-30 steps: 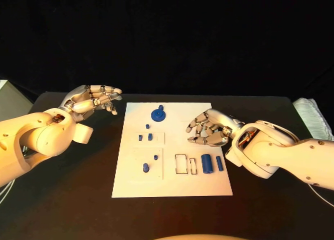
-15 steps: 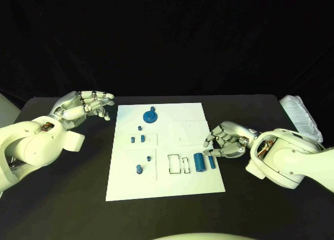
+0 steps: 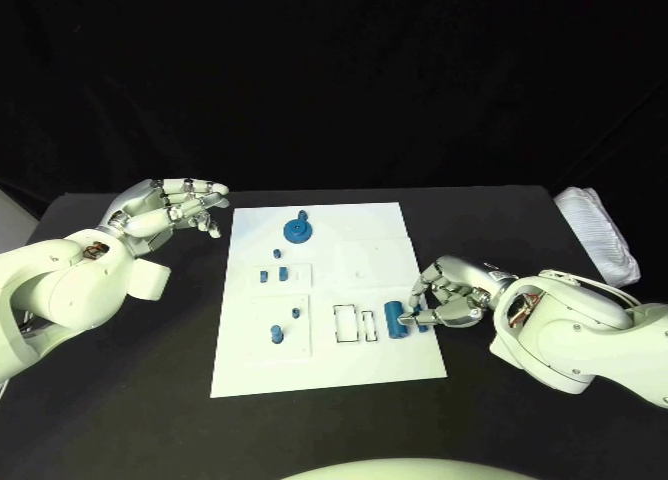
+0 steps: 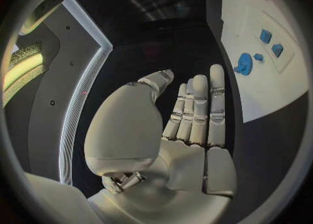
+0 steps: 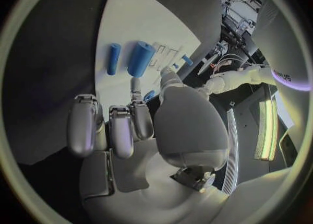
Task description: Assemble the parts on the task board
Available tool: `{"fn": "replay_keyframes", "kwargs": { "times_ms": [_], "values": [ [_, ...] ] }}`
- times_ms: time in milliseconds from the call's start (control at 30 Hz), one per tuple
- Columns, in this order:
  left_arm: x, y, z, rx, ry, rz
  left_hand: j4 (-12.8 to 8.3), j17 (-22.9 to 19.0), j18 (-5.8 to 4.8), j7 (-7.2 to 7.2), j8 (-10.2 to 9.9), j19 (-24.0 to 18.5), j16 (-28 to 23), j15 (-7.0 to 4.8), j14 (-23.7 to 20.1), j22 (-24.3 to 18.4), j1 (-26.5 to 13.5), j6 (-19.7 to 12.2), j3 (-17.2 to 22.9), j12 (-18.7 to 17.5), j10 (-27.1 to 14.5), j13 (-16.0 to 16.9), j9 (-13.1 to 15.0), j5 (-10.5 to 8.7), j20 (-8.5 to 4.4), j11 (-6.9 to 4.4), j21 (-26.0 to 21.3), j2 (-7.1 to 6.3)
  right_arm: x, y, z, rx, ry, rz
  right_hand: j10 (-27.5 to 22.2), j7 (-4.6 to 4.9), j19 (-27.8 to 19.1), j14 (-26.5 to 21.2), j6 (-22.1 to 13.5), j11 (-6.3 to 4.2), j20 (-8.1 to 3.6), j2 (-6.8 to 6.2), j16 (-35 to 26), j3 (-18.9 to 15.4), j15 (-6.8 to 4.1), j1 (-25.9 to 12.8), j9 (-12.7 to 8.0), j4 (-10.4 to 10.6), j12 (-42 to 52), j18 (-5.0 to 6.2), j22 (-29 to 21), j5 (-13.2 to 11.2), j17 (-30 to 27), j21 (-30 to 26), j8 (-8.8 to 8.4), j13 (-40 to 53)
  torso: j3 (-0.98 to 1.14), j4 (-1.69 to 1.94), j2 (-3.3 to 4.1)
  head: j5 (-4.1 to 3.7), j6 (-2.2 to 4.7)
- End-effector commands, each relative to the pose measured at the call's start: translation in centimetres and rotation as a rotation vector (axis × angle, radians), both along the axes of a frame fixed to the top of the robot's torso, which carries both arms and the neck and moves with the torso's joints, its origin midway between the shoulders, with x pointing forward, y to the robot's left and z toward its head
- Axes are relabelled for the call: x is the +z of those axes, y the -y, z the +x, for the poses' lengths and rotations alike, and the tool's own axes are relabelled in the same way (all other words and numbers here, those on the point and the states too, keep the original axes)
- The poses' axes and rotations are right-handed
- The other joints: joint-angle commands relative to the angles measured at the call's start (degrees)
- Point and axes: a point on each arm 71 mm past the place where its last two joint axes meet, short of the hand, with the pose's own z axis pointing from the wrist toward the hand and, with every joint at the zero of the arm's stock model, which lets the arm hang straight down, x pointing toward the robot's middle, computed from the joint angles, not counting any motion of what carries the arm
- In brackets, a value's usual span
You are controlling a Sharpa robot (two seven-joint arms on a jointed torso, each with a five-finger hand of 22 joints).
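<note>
Since a second ago your right hand [image 3: 447,298] has risen a little and shifted over the task board's [image 3: 349,375] right part, and its fingers now curl in just over the thick blue cylinder [image 3: 399,318]. From the right wrist view you can see a fingertip [image 5: 136,84] reaching toward that cylinder's [image 5: 140,58] end, with the thin blue rod [image 5: 113,58] lying just beside it, but you cannot tell whether the hand touches or grips either piece. Your left hand [image 3: 168,208] has stayed raised off the board's far left corner, fingers loosely bent and apart, holding nothing; the left wrist view shows its palm [image 4: 195,145] over bare black table.

Around you: a blue disc with a knob [image 3: 298,231] stands near the board's far end, two small blue pegs [image 3: 272,274] sit in a square recess at mid-board, and another blue piece [image 3: 278,333] rests in the recess nearer you. Empty outlined slots [image 3: 354,323] lie between that recess and the cylinder. A white folded cloth [image 3: 599,233] sits at the table's right rim, well apart from the board
</note>
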Motion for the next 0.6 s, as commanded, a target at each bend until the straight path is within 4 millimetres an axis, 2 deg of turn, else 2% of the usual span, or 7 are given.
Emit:
{"fn": "replay_keyframes", "kwargs": {
  "times_ms": [33, 200, 367, 600],
  "values": [
    [0.1, 0.2, -0.1, -0.011, 0.007, -0.015, 0.13, 0.07, 0.83, 0.00, 0.35, 0.07, 0.28, -0.15, -0.39, -0.08, 0.47, -0.34, 0.08, -0.18, -0.22, -0.09, -0.05, 0.09, 0.14, -0.03, -0.28, 0.11, -0.1, -0.1, 0.1, -0.017, 0.034, -0.057, 0.44, -0.31, 2.12, 4.63, -0.25, -0.05, -0.24, 0.70, 0.26, -0.91, -0.42, -0.23, 0.09, 0.02, 0.17, -0.69, 4.56, 0.28, 8.11, 0.33, 0.43, 3.60, 0.03, 0.03, 0.12, 0.09, -0.12],
    [0.1, 0.2, -0.1, -0.012, 0.006, -0.015, 0.13, 0.07, 0.83, 0.00, 0.35, 0.07, 0.28, -0.15, -0.39, -0.08, 0.47, -0.34, 0.08, -0.18, -0.22, -0.09, -0.05, 0.09, 0.14, -0.03, -0.28, 0.11, -0.9, -0.5, 0.1, -0.009, 0.022, -0.086, 0.74, -0.42, 2.32, 4.81, -0.11, -0.12, -0.26, 1.23, 0.59, -2.52, -0.47, -1.09, 0.16, 0.07, 0.34, -0.84, 5.16, 0.19, 8.95, 1.07, 0.93, 4.12, -0.11, -0.03, 0.08, 0.12, -0.46],
    [0.1, 0.2, -0.2, -0.013, 0.005, -0.014, 0.18, 0.09, 0.83, 0.01, 0.39, 0.07, 0.29, -0.14, -0.40, -0.09, 0.44, -0.31, 0.05, -0.16, -0.22, -0.09, -0.05, 0.09, 0.14, -0.01, -0.29, 0.13, -1.6, -1.2, 0.0, 0.005, 0.017, -0.099, 0.82, -0.47, 2.40, 4.90, -0.06, -0.17, -0.28, 1.56, 0.75, -3.29, -0.50, -1.77, 0.20, 0.09, 0.34, -0.90, 5.43, 0.19, 9.36, 1.38, 1.21, 4.30, 0.07, -0.04, 0.17, 0.33, -0.68],
    [0.1, 0.2, -0.2, -0.014, 0.003, -0.014, 0.22, 0.09, 0.82, 0.02, 0.40, 0.07, 0.30, -0.14, -0.40, -0.09, 0.42, -0.29, 0.04, -0.16, -0.22, -0.10, -0.05, 0.08, 0.14, -0.01, -0.30, 0.13, -2.1, -1.8, 0.3, 0.020, 0.025, -0.114, 0.96, -0.49, 2.47, 4.99, -0.12, -0.19, -0.29, 1.96, 0.91, -3.70, -0.51, -2.34, 0.20, 0.09, 0.43, -0.96, 5.65, 0.13, 9.77, 1.64, 1.38, 4.54, -0.04, 0.15, 0.12, 0.45, -0.93]
  ]
}}
